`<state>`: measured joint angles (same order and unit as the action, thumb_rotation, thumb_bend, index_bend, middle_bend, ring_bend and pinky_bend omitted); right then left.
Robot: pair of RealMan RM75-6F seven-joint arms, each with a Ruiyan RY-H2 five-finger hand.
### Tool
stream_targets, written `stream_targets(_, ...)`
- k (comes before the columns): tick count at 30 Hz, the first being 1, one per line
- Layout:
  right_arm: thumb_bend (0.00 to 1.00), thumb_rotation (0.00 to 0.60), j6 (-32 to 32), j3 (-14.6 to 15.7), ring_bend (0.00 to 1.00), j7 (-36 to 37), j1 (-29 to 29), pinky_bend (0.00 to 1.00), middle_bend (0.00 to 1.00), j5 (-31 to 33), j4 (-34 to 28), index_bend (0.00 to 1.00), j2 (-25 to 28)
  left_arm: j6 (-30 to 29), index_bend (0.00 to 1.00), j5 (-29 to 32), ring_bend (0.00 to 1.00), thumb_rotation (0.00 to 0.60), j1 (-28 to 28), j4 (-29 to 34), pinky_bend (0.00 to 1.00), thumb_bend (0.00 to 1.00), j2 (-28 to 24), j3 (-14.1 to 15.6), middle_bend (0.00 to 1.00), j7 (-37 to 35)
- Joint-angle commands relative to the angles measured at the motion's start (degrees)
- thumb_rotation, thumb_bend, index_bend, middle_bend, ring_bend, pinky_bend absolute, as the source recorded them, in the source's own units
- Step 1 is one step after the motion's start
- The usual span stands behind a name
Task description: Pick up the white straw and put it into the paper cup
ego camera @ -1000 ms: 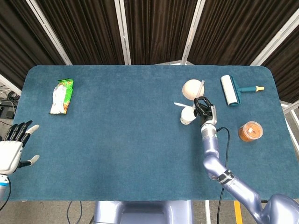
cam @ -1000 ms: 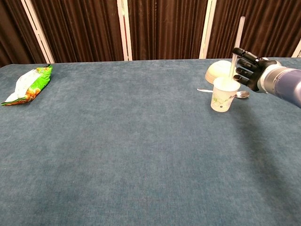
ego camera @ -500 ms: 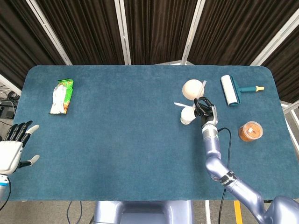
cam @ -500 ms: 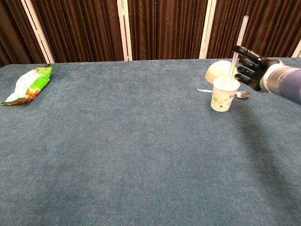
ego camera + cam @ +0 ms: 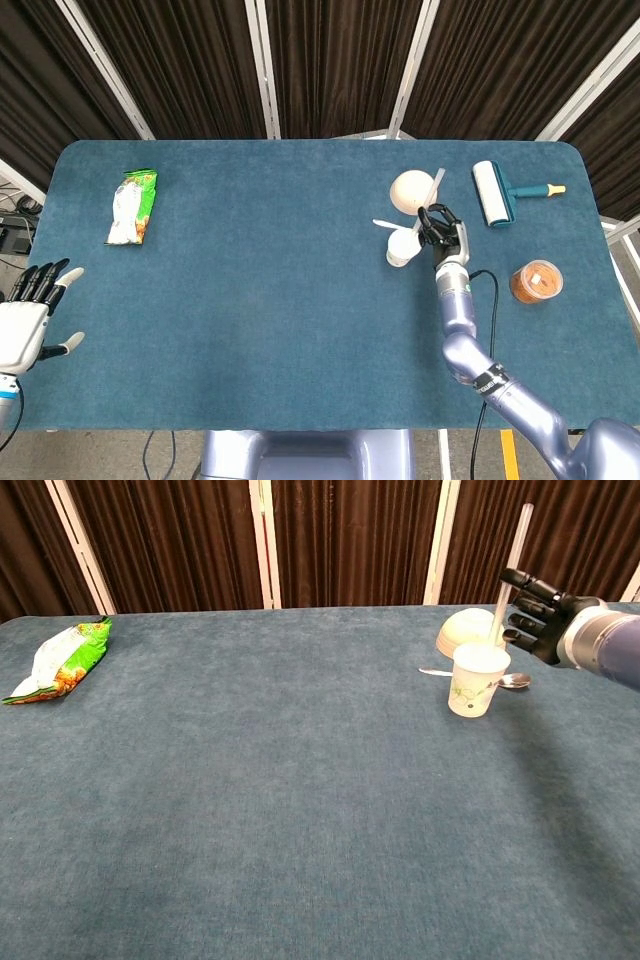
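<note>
The white paper cup (image 5: 476, 680) (image 5: 401, 247) stands upright at the right of the blue table. The white straw (image 5: 510, 575) (image 5: 430, 198) has its lower end inside the cup and leans up and to the right. My right hand (image 5: 540, 615) (image 5: 444, 229) hovers just right of the cup above rim height, its fingers (image 5: 518, 582) half-curled and the straw lying along their tips. No firm grip on the straw shows. My left hand (image 5: 27, 318) hangs off the table's left edge with its fingers apart, holding nothing.
A metal spoon (image 5: 505, 679) lies right behind the cup and an upturned white bowl (image 5: 466, 630) beyond it. A lint roller (image 5: 497, 192) and an orange-lidded tub (image 5: 536, 281) sit further right. A green snack bag (image 5: 133, 205) lies far left.
My right hand has drifted slightly right and its fingers have loosened a little. The straw's top has tilted further right while its foot stays in the cup.
</note>
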<state>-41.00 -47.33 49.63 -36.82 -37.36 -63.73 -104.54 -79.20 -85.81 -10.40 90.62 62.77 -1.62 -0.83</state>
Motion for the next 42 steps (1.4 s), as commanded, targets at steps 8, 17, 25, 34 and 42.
stream_targets(8,0.23,0.6,-0.1,0.5,0.92,-0.8,0.1,0.81,1.0,1.3,-0.1,0.56,0.1,0.0,0.13,0.0,0.0,0.6,0.0,0.0,0.0,0.22,0.0,0.0,0.0,0.0)
stream_targets(17,0.21,0.6,-0.5,0.5,0.92,-0.8,0.5,0.81,1.0,1.2,-0.5,0.55,0.1,0.0,0.13,-0.1,0.0,0.6,0.0,0.0,0.0,0.22,0.0,0.0,0.0,-0.1)
stream_targets(25,0.21,0.6,-6.8,-0.7,0.92,0.4,4.4,0.81,1.0,-2.8,-6.9,0.54,2.9,0.1,0.13,-0.2,0.0,0.6,0.0,-0.1,0.0,0.22,-0.1,0.1,0.0,-0.5)
stream_targets(34,0.21,0.6,-11.8,0.6,0.92,-3.7,15.4,0.8,1.0,-7.4,-22.5,0.53,15.6,-0.2,0.13,-0.7,0.0,0.6,0.1,-0.2,0.0,0.22,0.0,0.3,0.0,-0.3)
stream_targets(42,0.2,0.6,-10.6,6.7,0.27,-8.9,26.4,0.32,0.38,-18.2,-36.5,0.36,31.3,-0.3,0.13,-0.9,0.0,0.6,0.1,-0.4,0.0,0.22,-0.1,0.3,0.0,-0.5)
